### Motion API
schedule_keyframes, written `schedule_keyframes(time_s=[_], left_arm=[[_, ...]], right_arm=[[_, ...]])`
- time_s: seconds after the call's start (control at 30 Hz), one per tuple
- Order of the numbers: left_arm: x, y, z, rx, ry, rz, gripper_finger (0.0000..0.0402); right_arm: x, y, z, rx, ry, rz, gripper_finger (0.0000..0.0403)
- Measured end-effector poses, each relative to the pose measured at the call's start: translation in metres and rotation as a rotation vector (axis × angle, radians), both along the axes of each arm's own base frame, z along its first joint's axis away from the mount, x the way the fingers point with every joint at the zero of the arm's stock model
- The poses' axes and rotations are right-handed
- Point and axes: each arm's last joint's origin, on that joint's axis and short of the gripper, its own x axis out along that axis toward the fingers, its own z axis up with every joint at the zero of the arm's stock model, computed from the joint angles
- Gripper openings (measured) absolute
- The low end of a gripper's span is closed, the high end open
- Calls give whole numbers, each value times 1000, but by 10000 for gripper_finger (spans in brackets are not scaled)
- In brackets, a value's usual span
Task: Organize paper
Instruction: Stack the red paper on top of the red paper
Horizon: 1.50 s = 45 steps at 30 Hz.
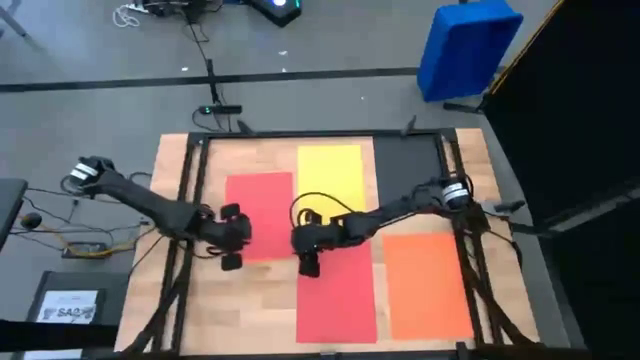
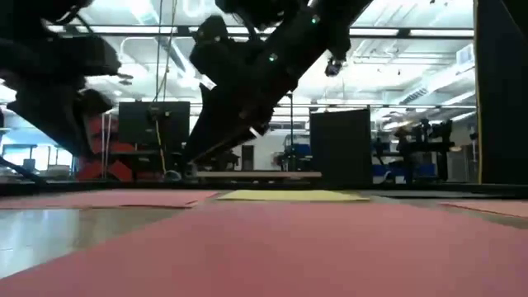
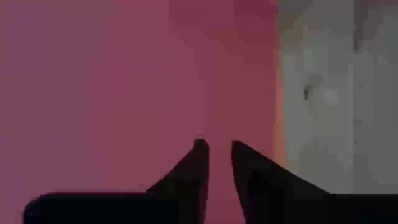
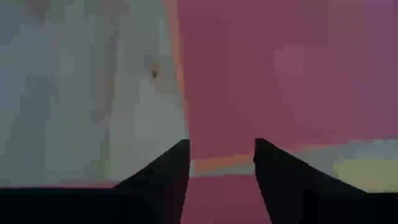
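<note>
Because the sheets lie spread flat across the table (image 1: 170, 190) and not stacked, the high view reads as a sorting job not yet finished: a red sheet (image 1: 262, 212) at centre-left, a yellow sheet (image 1: 330, 172) to its right and a little farther back, a dark sheet (image 1: 408, 170) to the right of that, a second red sheet (image 1: 338, 295) at the near centre and an orange sheet (image 1: 426, 284) at the near right. The left tool (image 1: 233, 238) sits over the left edge of the first red sheet, while the right tool (image 1: 310, 250) hangs between the two red sheets, near their neighbouring corners. From table height, the near red sheet (image 2: 272, 247) fills the foreground and the yellow one (image 2: 293, 195) lies flat behind it; both arms come down from above, but the tool tips cannot be made out. In the left wrist view, the left tool (image 3: 217, 152) has its fingers nearly together, with only a narrow slit between them over red paper (image 3: 124, 81) close to its edge; whether they pinch the sheet I cannot tell. In the right wrist view, the right tool (image 4: 221, 152) stands released, its fingers apart and holding nothing, over a corner where red paper (image 4: 280, 68) meets bare table (image 4: 81, 93), probably lined up to catch that edge.
</note>
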Motion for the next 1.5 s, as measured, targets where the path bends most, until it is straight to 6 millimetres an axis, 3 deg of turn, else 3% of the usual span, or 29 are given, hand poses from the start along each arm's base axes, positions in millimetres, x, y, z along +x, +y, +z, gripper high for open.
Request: schedule_keyframes(time_s=[0.13, 0.4, 0.63, 0.9, 1.1, 1.27, 1.5], left_arm=[[0, 9, -11, -14, -31, 59, 4], [14, 27, -37, -14, 60, 103, 0], [29, 29, -51, -76, 81, 97, 0], [35, 30, -54, -103, 62, 99, 0], [32, 30, -55, -85, 105, 81, 0], [31, 30, -55, -87, 108, 74, 0], [30, 30, -56, -92, 132, 41, 0]], right_arm=[[2, 7, 4, -36, -50, 35, 161], [2, 5, 4, -46, -50, 34, 222], [2, 5, 4, -40, -49, 42, 270], [2, 5, -23, 2, 41, 8, 272], [5, -6, -25, 168, 51, -128, 264], [4, -11, -27, 279, 98, -135, 254], [-2, -6, -31, 28, 150, -11, 242]])
